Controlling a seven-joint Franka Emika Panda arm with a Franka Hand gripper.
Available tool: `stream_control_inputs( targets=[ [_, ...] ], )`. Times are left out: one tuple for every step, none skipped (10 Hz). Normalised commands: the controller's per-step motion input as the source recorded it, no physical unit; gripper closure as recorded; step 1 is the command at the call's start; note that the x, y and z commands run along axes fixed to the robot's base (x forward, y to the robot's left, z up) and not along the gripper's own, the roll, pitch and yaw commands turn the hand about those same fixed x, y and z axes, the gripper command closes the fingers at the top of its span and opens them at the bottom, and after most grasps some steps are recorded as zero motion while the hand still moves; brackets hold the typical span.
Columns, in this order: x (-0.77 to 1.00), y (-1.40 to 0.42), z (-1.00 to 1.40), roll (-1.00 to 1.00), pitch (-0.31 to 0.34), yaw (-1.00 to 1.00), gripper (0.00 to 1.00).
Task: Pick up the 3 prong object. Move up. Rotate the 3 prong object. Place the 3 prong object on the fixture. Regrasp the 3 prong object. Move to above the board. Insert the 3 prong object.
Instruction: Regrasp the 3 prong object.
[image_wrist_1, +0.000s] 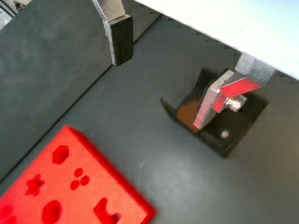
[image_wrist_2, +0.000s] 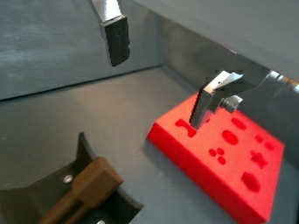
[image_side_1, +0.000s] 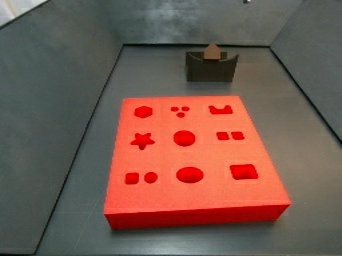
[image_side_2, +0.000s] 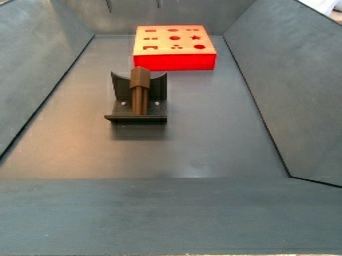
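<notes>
Brown piece waiting on the fixture, claw empty above.

The 3 prong object rests in the notch of the fixture, its long axis lying lengthways along the block in a wrist view. The gripper hangs overhead with fingers spread wide, nothing between them. The board sits well apart. A regrasp means dropping straight down.

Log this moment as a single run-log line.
gripper: open, holding nothing, raised off the floor | brown piece: resting in fixture | red board: cut-outs unfilled | insertion: not done
</notes>
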Motion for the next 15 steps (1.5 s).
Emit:
stream_control_inputs(
  targets=[
    [-0.04, -0.03, 0.01, 1.0, 0.022, 0.02, 0.0],
    [-0.04, -0.03, 0.0, 1.0, 0.014, 0.03, 0.0],
    [-0.04, -0.03, 0.0, 1.0, 0.011, 0.03, 0.0],
    [-0.03, -0.02, 0.0, 1.0, 0.001, 0.03, 0.0],
    [-0.03, -0.02, 0.0, 1.0, -0.002, 0.03, 0.0],
    [-0.02, -0.02, 0.0, 1.0, -0.008, 0.03, 0.0],
    [-0.02, -0.02, 0.0, 1.0, -0.008, 0.03, 0.0],
    [-0.02, -0.02, 0.0, 1.0, -0.006, 0.03, 0.0],
    [-0.01, -0.02, 0.01, 1.0, -0.004, 0.03, 0.0],
    [0.01, -0.02, 0.0, 1.0, 0.005, 0.04, 0.0],
    [0.02, -0.03, 0.0, 1.0, 0.007, 0.04, 0.0],
    [0.03, -0.02, -0.02, 1.0, 0.017, 0.04, 0.0],
    [0.05, -0.03, -0.01, 1.0, 0.027, 0.04, 0.0],
    [0.06, -0.03, -0.02, 1.0, 0.039, 0.05, 0.0],
    [0.07, -0.03, -0.01, 1.0, 0.062, 0.06, 0.0]
  ],
)
